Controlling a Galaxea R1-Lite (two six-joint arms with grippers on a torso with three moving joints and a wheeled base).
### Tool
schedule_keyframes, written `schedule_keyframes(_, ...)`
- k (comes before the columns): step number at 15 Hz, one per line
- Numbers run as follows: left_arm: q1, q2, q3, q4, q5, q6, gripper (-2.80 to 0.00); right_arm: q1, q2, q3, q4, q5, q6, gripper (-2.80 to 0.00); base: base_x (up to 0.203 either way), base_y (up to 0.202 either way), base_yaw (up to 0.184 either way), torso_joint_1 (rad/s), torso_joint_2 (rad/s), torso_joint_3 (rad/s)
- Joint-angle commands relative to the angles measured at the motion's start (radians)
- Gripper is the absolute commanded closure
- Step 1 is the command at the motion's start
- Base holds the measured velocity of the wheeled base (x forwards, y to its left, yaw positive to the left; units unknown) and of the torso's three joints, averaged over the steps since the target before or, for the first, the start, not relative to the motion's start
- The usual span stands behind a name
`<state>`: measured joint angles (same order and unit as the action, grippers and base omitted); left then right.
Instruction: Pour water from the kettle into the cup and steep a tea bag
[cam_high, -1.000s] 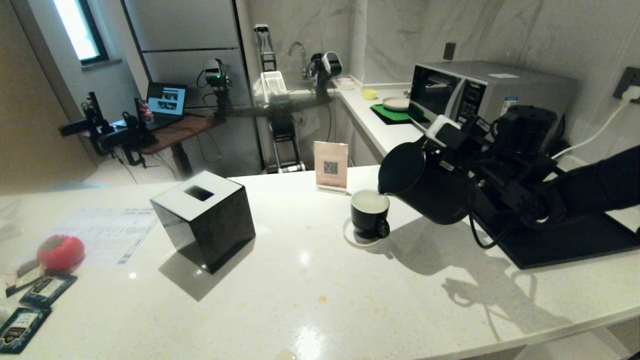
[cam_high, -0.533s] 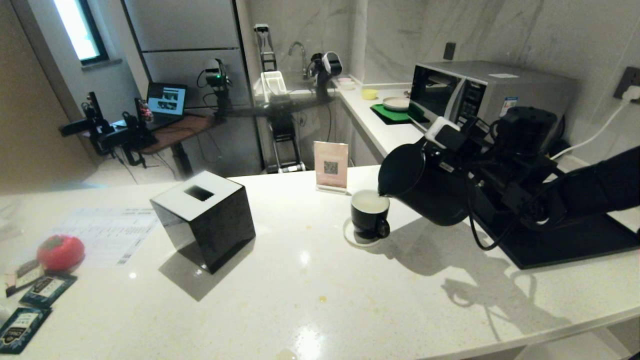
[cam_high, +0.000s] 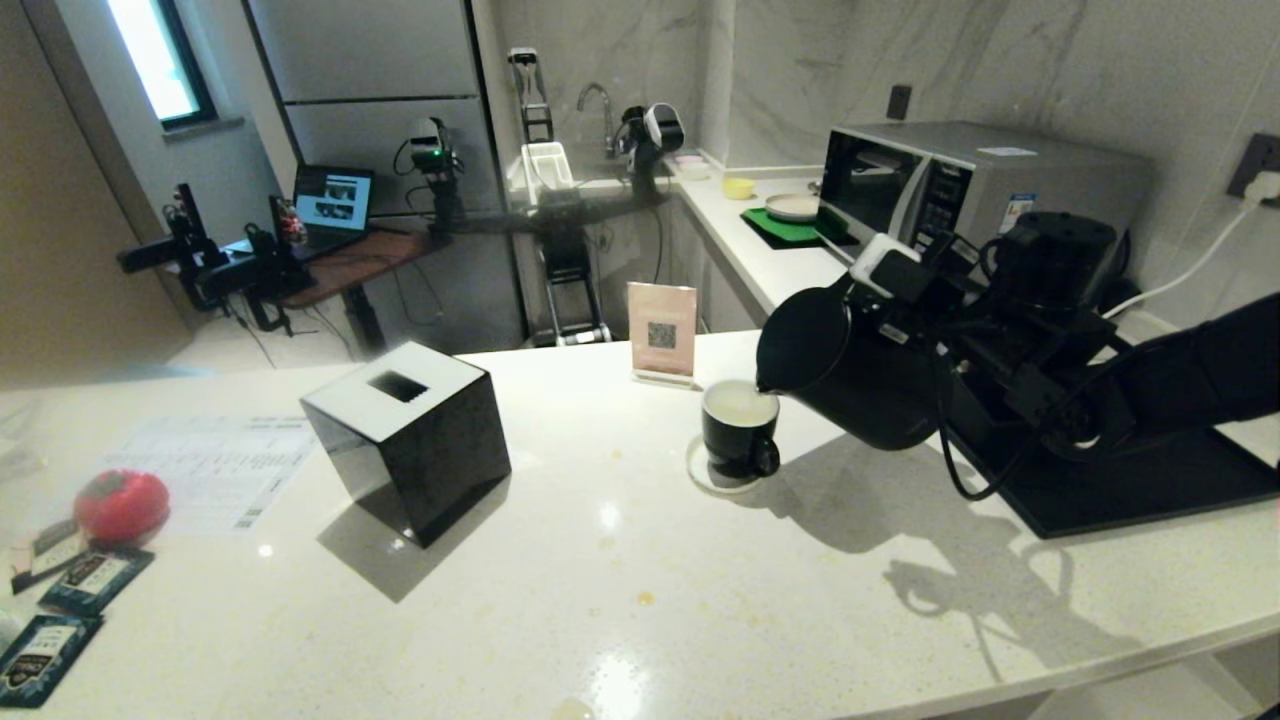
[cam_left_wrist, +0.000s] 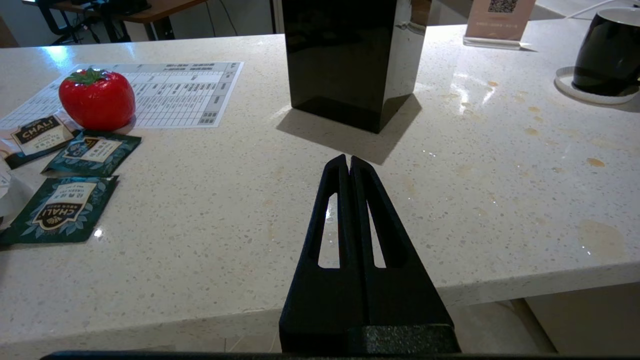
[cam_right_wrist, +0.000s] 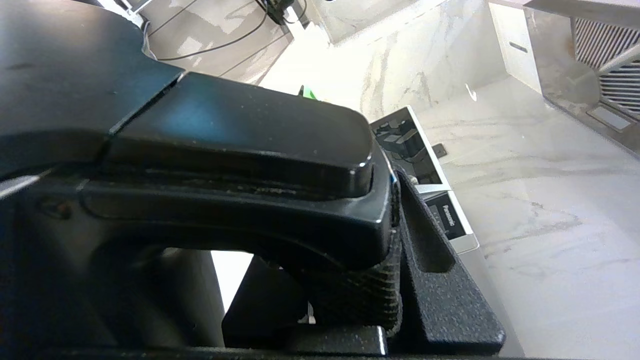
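The matte black kettle (cam_high: 850, 370) hangs tilted at the right of the counter, its spout just over the rim of the cup (cam_high: 740, 435). My right gripper (cam_high: 935, 300) is shut on the kettle's side handle (cam_right_wrist: 225, 165); in the right wrist view its ribbed fingers (cam_right_wrist: 430, 240) press against that handle. The black cup stands on a round white coaster (cam_high: 712, 480) and holds pale water (cam_high: 741, 403). The cup (cam_left_wrist: 607, 50) also shows in the left wrist view. My left gripper (cam_left_wrist: 348, 160) is shut and empty over the counter's front edge. The tea bags lie in their packets at the far left.
A black cube with a white slotted top (cam_high: 410, 440) stands left of centre. Far left lie a red tomato-shaped thing (cam_high: 122, 505), teal packets (cam_high: 95, 578) and a printed sheet (cam_high: 220, 470). A card sign (cam_high: 661, 333) stands behind the cup. A black tray (cam_high: 1130, 490) and microwave (cam_high: 960, 180) are at the right.
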<state>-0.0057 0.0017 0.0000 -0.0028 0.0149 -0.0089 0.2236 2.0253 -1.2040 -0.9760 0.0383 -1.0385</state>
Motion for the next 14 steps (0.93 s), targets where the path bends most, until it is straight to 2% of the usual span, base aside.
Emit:
schedule_keyframes(1, 0.000, 0.001, 0.000, 0.000, 0.000, 0.000, 0.00, 0.000, 0.000, -0.002, -0.006, 0.000, 0.000, 0.00, 0.000, 0.000, 0.000, 0.000, 0.00, 0.000)
schedule_keyframes(11, 0.000, 0.001, 0.000, 0.000, 0.000, 0.000, 0.00, 0.000, -0.017, -0.008, -0.003, -0.006, 0.050, 0.00, 0.000, 0.000, 0.000, 0.000, 0.00, 0.000)
schedule_keyframes(14, 0.000, 0.001, 0.000, 0.000, 0.000, 0.000, 0.00, 0.000, -0.023, -0.008, -0.002, -0.008, 0.091, 0.00, 0.000, 0.000, 0.000, 0.000, 0.00, 0.000)
